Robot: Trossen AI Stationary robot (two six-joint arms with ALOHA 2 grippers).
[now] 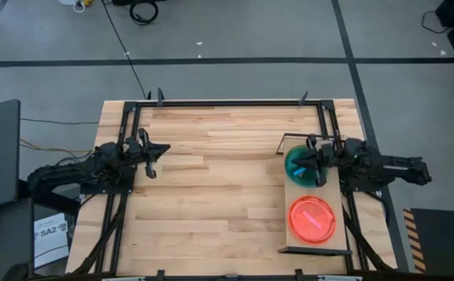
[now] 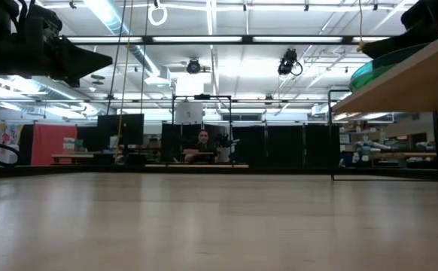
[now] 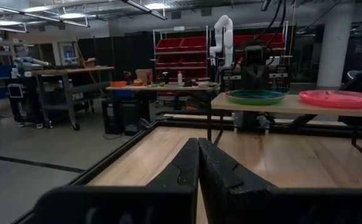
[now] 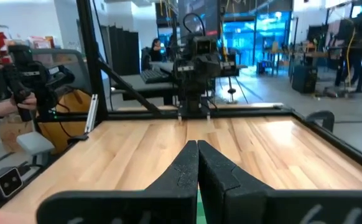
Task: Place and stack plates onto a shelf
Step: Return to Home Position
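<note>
Pale wood table top (image 1: 211, 203), grey floor (image 1: 235, 31) with dark lines around, shelf (image 1: 338, 191) at its right side bearing teal plates (image 1: 299, 165) and red-orange plates (image 1: 311, 220) side by side, right gripper (image 4: 198, 146) above the teal ones, fingers pressed together, empty, left gripper (image 3: 198, 144) over the left part, likewise closed, person (image 2: 202, 139) seated far behind.

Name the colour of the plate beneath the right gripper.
Teal-green; the plate shows best in the high view.

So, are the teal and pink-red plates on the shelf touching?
Apart: the high view shows bare shelf between the teal plate and the pink-red plate.
</note>
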